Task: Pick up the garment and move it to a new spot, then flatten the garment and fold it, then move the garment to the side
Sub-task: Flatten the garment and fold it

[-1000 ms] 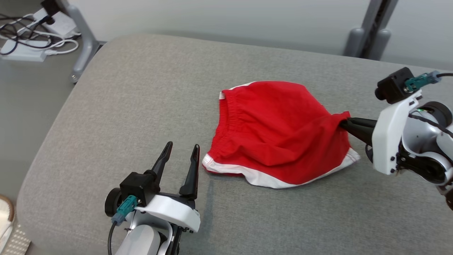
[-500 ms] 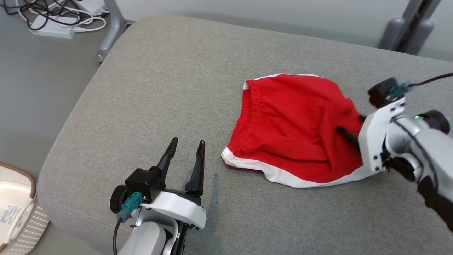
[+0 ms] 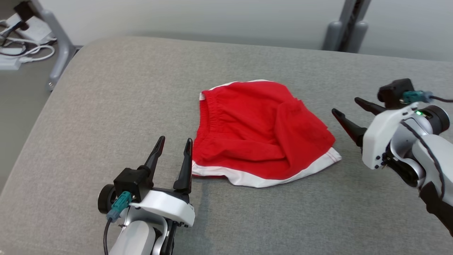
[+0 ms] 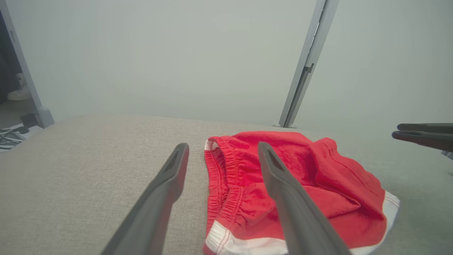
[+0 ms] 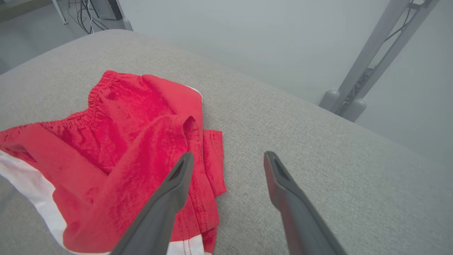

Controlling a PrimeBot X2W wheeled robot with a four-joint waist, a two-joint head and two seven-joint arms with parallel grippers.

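Currently seeing red garment (image 3: 258, 141) w/ white hem lying rumpled mid gray padded surface (image 3: 124, 88), elastic waistband toward L side. Holding nothing w/ either gripper: L gripper (image 3: 176, 141) fingers spread wide, just beside garment's near-L hem corner. R gripper (image 3: 345, 106) fingers likewise wide apart, near garment's R edge, not touching.
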